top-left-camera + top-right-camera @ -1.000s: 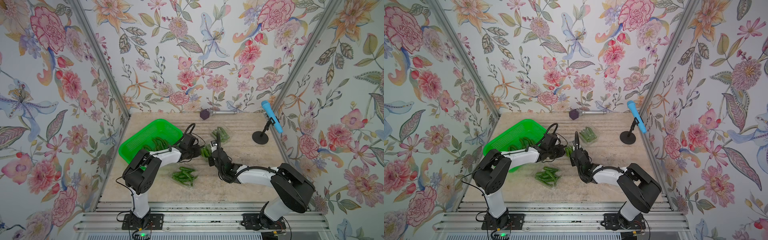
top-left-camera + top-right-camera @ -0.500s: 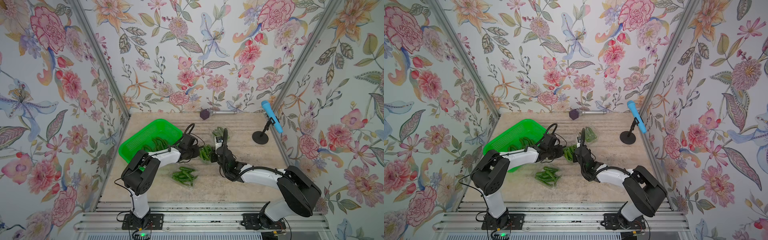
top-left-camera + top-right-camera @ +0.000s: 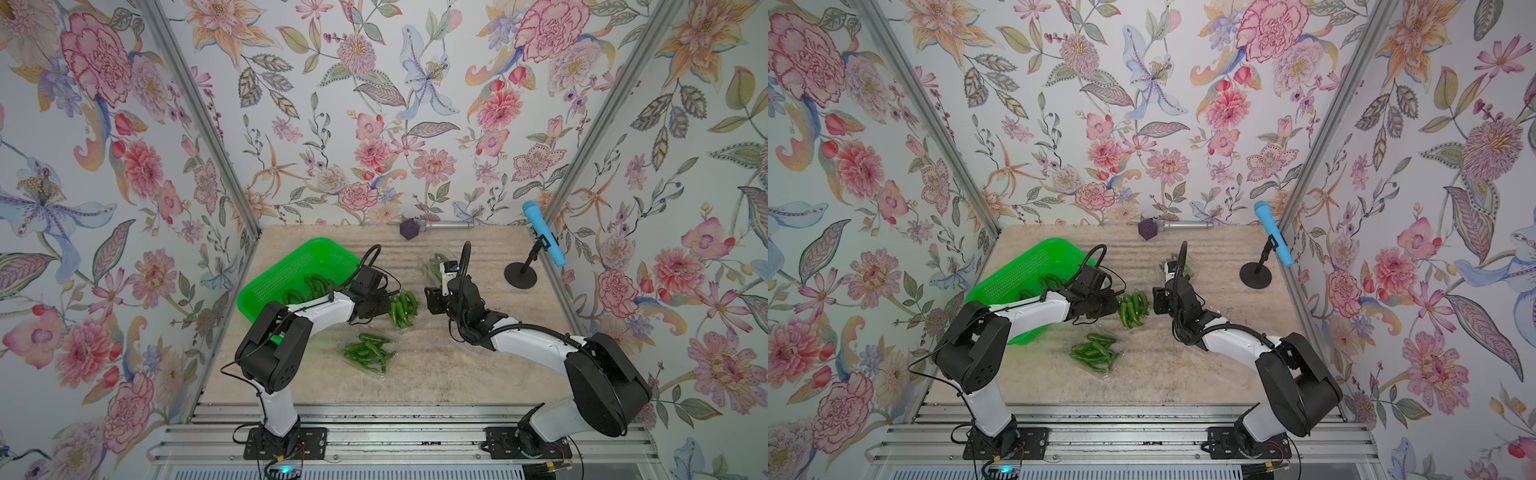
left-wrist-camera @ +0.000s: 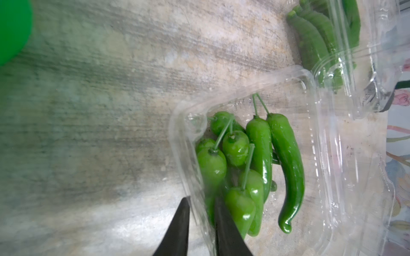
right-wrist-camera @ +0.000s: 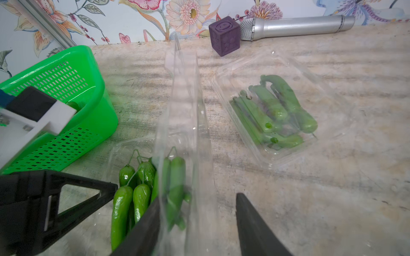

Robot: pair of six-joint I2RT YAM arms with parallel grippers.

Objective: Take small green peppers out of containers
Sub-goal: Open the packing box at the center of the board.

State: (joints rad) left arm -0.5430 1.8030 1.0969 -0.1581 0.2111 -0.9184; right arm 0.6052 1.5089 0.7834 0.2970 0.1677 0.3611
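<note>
The clear box (image 4: 328, 155) I am working on sits mid-bench (image 3: 436, 374), between the two arms and just beside the green basket (image 3: 286, 270). Its peppers (image 4: 286, 159) lie heaped in the tray. None of them is lifted.

My left end effector (image 4: 202, 199) straddles the tray's near wall with its fingers only narrowly parted. The thin plastic looks loose between them rather than pinched. I read that spot as an anchor, so the light tray cannot skate while the lid is handled.

My right end effector (image 5: 197, 197) is spread wide and gripping nothing. The lid (image 5: 184, 99) stands upright between its fingers, close against one of them. Upright like that, it leaves the tray's mouth clear for reaching in.

A few peppers already lie in the basket. Another box (image 5: 330, 104), behind the right arm, is shut and full, and so is the one (image 3: 376, 372) nearer the front. I judge the job under halfway.
</note>
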